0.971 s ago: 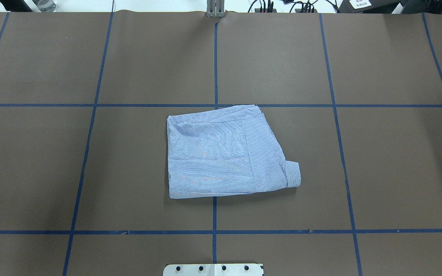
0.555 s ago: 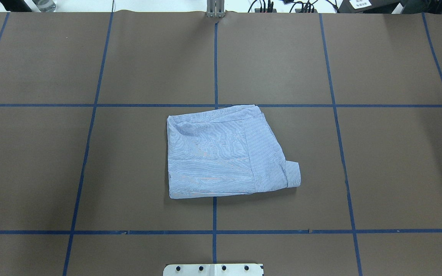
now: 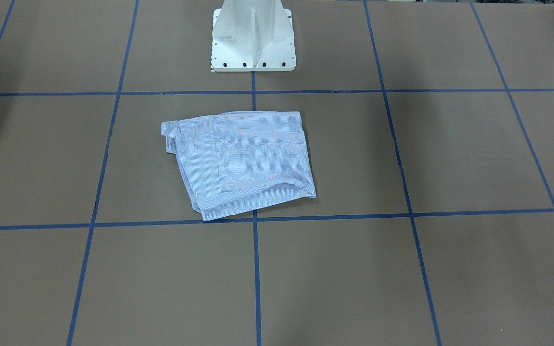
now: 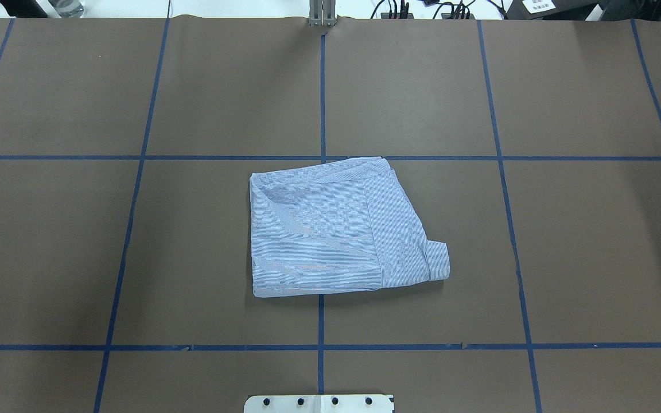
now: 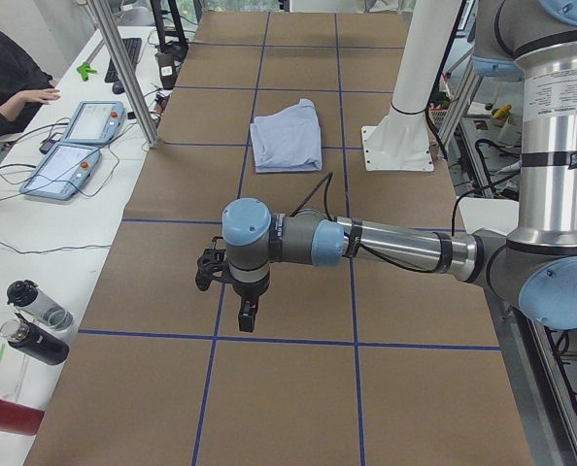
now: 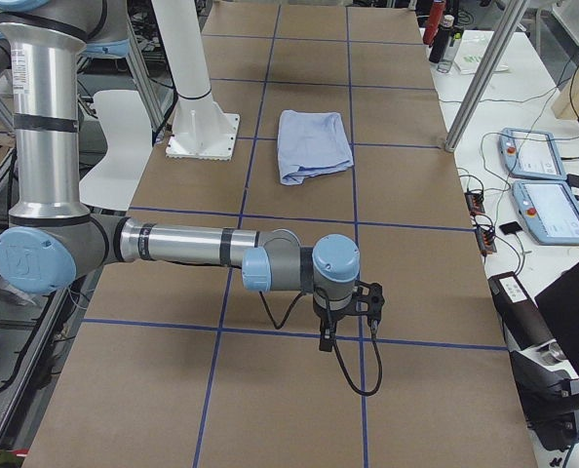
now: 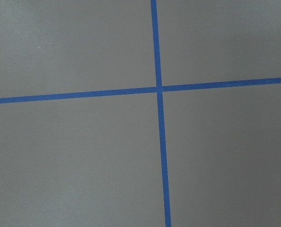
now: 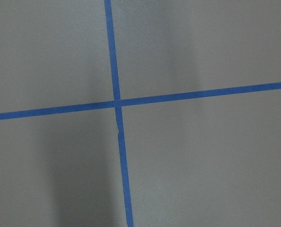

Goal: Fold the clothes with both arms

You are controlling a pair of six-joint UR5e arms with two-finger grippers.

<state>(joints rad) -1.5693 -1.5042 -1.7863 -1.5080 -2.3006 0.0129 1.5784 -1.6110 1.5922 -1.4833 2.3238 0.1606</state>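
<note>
**No change in the last sec: shirt folded mid-bench, both arms off it**

Vs the overhead shots from a sec ago we see nothing moved: the shirt [image 4: 336,229] keeps the same spot and outline. It lies as a flat folded bundle at frame centre on the brown bench [image 4: 594,229], straddling the centre tape line [image 4: 322,86]. Its far edge touches the cross line, and a rolled cuff [image 4: 439,261] sticks out at the bundle's lower right.

In the front-facing view the shirt [image 3: 243,161] sits just below the white pedestal base [image 3: 252,33], apart from it.

In the left side view the left arm [image 5: 395,248] reaches across mid-frame. The left tool [image 5: 247,316] points down over the bench near a tape crossing, well apart from the shirt [image 5: 287,136] at upper centre. A person [image 5: 7,78] sits at upper left.

In the right side view the right arm [image 6: 182,244] does likewise, w/ the right tool [image 6: 327,336] low centre and the shirt [image 6: 314,144] far off.

Both wrist cams show only bare bench and a tape cross [image 7: 158,89] [image 8: 117,103], no fingers. We can't tell whether either tool is spread or closed; neither is near the cloth.
</note>
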